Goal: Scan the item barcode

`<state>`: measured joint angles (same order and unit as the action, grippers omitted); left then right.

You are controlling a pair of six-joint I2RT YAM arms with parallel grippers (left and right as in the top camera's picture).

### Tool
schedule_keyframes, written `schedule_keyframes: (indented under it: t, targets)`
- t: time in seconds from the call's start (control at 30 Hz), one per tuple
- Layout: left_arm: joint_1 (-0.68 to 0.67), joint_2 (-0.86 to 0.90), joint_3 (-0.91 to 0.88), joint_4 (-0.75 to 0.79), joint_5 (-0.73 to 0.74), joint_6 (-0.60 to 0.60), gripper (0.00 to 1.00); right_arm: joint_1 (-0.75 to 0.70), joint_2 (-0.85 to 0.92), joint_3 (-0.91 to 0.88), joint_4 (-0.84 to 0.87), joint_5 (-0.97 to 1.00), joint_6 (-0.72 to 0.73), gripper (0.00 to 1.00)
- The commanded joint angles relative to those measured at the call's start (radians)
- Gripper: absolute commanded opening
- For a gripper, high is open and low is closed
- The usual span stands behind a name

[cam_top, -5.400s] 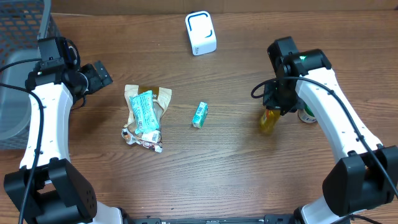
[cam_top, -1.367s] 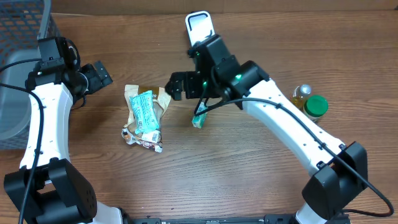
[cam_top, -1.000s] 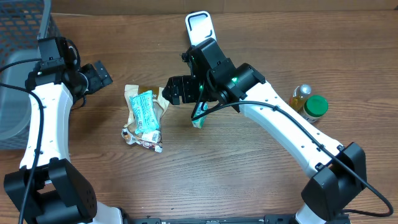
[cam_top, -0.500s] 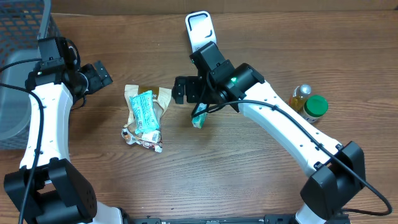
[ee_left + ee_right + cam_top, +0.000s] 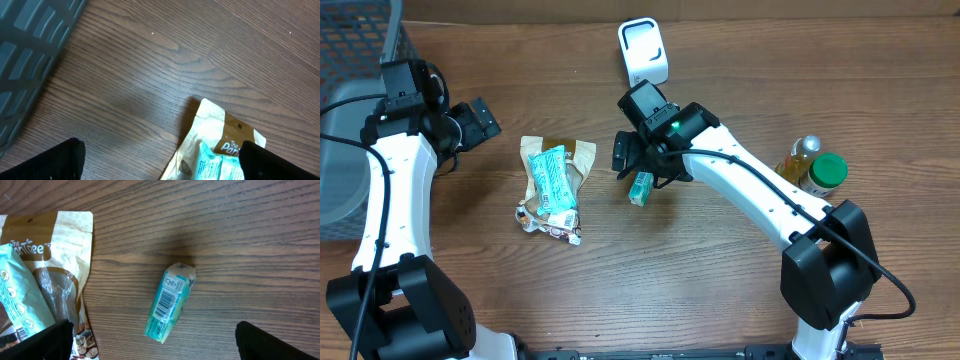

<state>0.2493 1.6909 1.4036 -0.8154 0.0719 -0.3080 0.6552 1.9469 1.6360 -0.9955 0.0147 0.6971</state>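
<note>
Teal is the colour of the small packet that lies flat on the wooden table, near the middle. In the right wrist view a black barcode shows on its upper face, but the small print around it is too fine to read. From overhead, its far end is covered by the right gripper, which hangs directly above it. Of this gripper's fingers I see only dark tips in the two lower corners of the wrist view. They stand wide apart, the packet lies between them untouched, and nothing is held.

Left of the packet lies a brown paper pouch with a teal bag on top. Both are cut off by the edge in each wrist view, and the pouch's printed name is only partly readable. The left gripper hovers near the table's left side, apart from the pouch. Its jaws are also spread wide and empty, and its tips are only blurred black shapes.

A white box-like device stands at the far edge; I cannot tell its details. On the right, a yellow bottle stands just beside a green-lidded jar. A grey basket is cut off at the upper left corner.
</note>
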Motion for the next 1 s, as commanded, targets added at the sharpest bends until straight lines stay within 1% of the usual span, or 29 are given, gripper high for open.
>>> schedule_keyframes:
  t: [0.0, 0.53, 0.67, 0.83, 0.97]
  targets:
    - [-0.002, 0.002, 0.019, 0.001, 0.006, -0.006, 1.0, 0.0, -0.001, -0.003, 0.014, 0.014, 0.014, 1.0]
    - [-0.002, 0.002, 0.019, 0.001, 0.006, -0.006, 0.99, 0.0, 0.0, -0.003, 0.024, 0.023, 0.014, 1.0]
    - [-0.002, 0.002, 0.019, 0.001, 0.006, -0.006, 1.0, 0.0, 0.001, -0.015, 0.032, 0.068, 0.014, 1.0]
    - [-0.002, 0.002, 0.019, 0.001, 0.006, -0.006, 1.0, 0.0, 0.001, -0.079, 0.105, 0.071, 0.014, 1.0]
    - [-0.002, 0.002, 0.019, 0.001, 0.006, -0.006, 1.0, 0.0, 0.001, -0.101, 0.13, 0.071, 0.014, 1.0]
